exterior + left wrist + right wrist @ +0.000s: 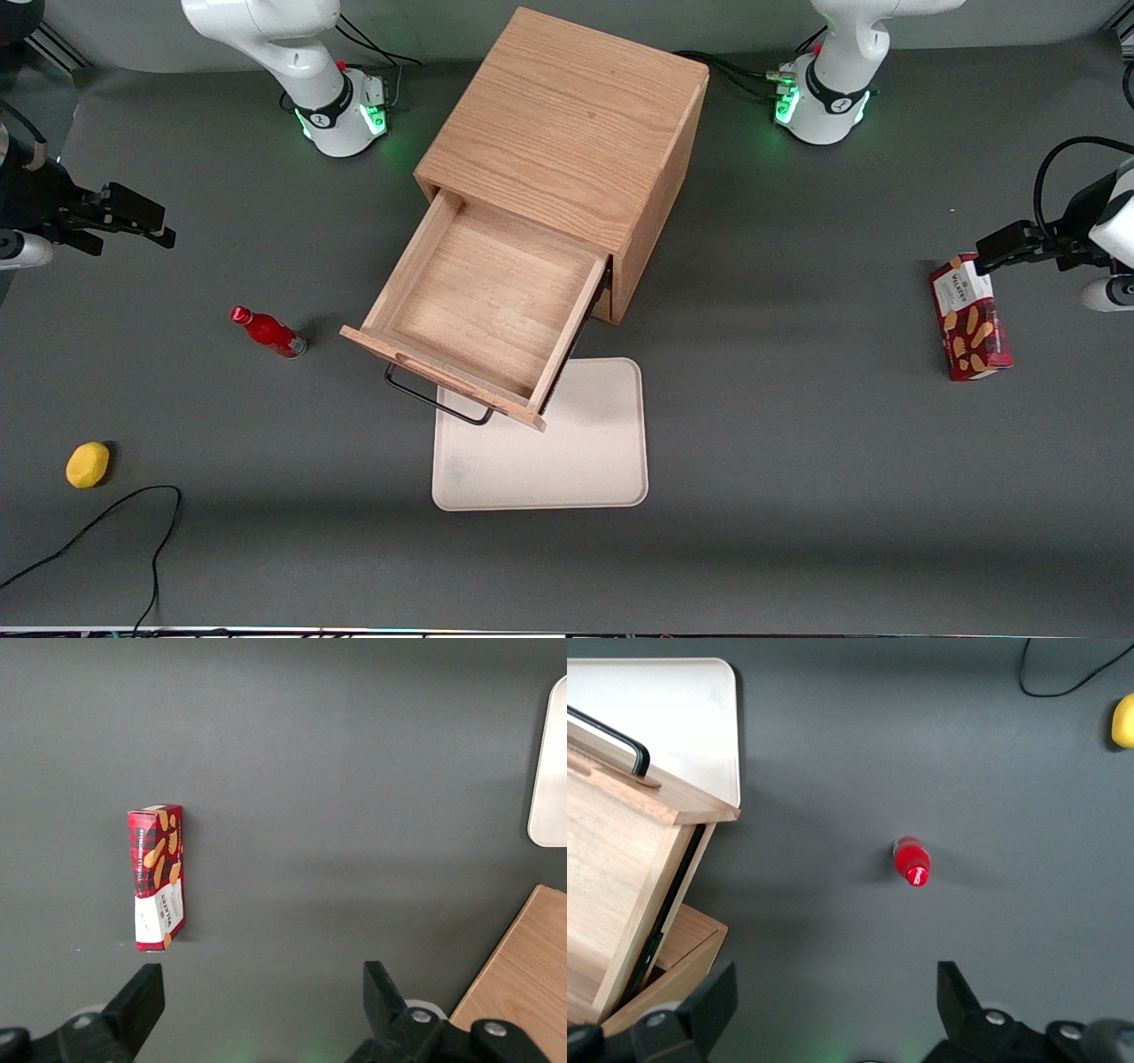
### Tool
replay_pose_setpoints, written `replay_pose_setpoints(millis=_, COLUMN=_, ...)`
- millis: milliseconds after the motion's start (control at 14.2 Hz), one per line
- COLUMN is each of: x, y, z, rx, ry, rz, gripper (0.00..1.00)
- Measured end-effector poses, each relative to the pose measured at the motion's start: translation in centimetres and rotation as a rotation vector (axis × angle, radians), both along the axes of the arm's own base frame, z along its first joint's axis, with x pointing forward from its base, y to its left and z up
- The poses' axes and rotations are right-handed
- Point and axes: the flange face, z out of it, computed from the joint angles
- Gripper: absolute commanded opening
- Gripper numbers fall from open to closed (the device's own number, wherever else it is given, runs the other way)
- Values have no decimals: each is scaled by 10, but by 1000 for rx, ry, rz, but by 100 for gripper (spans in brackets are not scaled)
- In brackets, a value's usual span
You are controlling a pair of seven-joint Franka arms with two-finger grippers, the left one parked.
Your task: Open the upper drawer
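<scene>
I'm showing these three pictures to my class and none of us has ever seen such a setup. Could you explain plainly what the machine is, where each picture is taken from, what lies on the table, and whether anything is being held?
Two white robot arms stand on a grey table. One picture looks down on the table from the front; the other two come from cameras on the arms' wrists.

In the middle stands a wooden cabinet. Its upper drawer is pulled out and looks empty, with its black wire handle above a pale tray.

Toward the working arm's end stand a small red bottle and, nearer the front camera, a yellow object beside a black cable. Toward the parked arm's end lies a red biscuit box.

The working arm's claw hangs open above the table, away from the cabinet, holding nothing.
</scene>
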Motion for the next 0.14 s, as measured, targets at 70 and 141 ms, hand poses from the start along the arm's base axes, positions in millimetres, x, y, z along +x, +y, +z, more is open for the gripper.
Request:
replay_pose_setpoints(millis=70, x=2, y=-5, z=-1, rx=0, ry=4, rz=-8, gripper=100)
replay_pose_setpoints(millis=141, x=3, y=-9, z=-2, rx=0, ry=11, rz=-14, gripper=100)
